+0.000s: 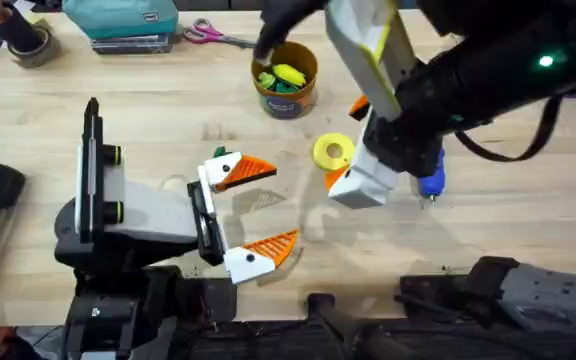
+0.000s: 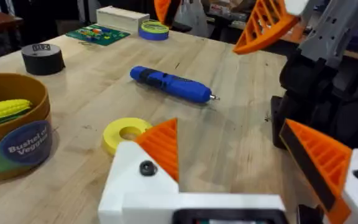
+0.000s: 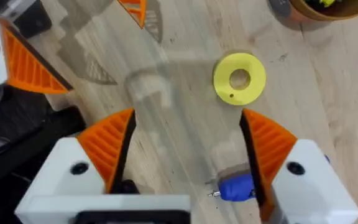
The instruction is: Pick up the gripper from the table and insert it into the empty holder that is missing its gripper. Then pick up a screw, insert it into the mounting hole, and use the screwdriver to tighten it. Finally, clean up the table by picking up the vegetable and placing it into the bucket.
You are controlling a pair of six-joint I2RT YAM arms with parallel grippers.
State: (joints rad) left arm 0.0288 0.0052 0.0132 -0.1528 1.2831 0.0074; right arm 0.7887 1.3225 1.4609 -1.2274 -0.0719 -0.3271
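The brown-orange bucket [image 1: 286, 92] [image 2: 17, 134] stands at the table's far middle; the green vegetable [image 1: 268, 80] lies outside it by my left gripper, a yellow toy piece inside. The blue screwdriver [image 1: 430, 183] [image 2: 173, 84] lies flat at the right. My right gripper [image 1: 348, 142] [image 3: 188, 124] hangs open and empty above the wood, between the bucket and the screwdriver. My left gripper [image 1: 280, 205] [image 2: 229, 134] rests open and empty near the front. Each white finger block carries an orange ribbed wedge with a dark screw head; I cannot tell which pair is the task's gripper and holder.
A flat yellow disc [image 1: 333, 152] [image 3: 239, 78] lies under the right gripper. Along the far edge sit a black tape roll [image 2: 42, 57], a teal box [image 1: 118, 20] and scissors [image 1: 208, 35]. The raised right arm crosses the upper right.
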